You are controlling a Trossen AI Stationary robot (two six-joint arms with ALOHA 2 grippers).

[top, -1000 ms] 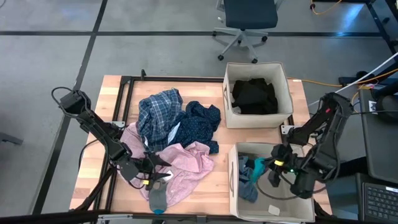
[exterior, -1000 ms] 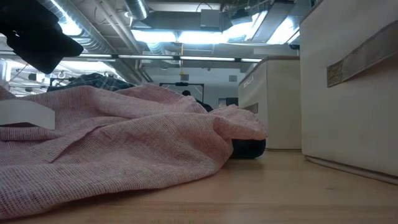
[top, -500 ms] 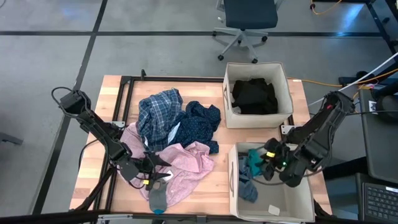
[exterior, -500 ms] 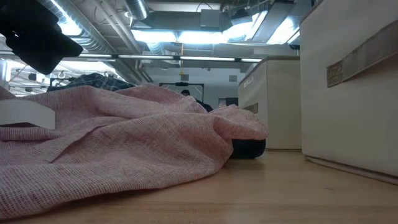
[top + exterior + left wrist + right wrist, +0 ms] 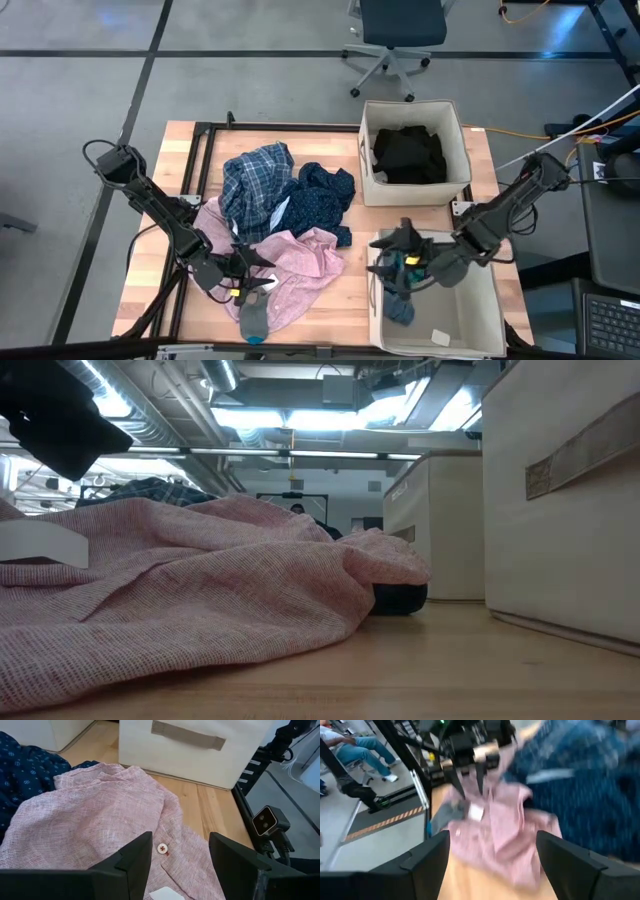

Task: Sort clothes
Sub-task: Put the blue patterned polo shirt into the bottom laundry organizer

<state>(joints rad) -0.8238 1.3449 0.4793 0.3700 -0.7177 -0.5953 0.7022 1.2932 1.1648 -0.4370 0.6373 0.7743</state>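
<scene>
Left pincer point(image 5: 262, 283): mine, lower left of the high view, fingers spread apart over the pale pink shirt point(image 5: 300, 262), holding nothing.
Right pincer point(image 5: 392, 262): mine, lower right of centre in the high view, at the rim of the near beige bin point(image 5: 490, 310); fingers apart and empty.
Clothes: pink shirt, blue plaid shirt point(image 5: 252, 182) and navy dotted garment point(image 5: 325, 196) heaped mid-worktop point(image 5: 340, 310); a grey-teal piece point(image 5: 255, 318) at the lower edge; black clothing point(image 5: 408, 152) in the far bin point(image 5: 460, 140); teal and blue pieces point(image 5: 398, 308) in the near bin.
Handling: I judge the pink shirt light, limp and thin, likely to drape and drag its neighbours; not fragile.
Where to hold: a bunched fold near the white button point(image 5: 162, 848), pinching several layers.
Writing: none readable; a white tag point(image 5: 164, 894) shows no text I can make out.
</scene>
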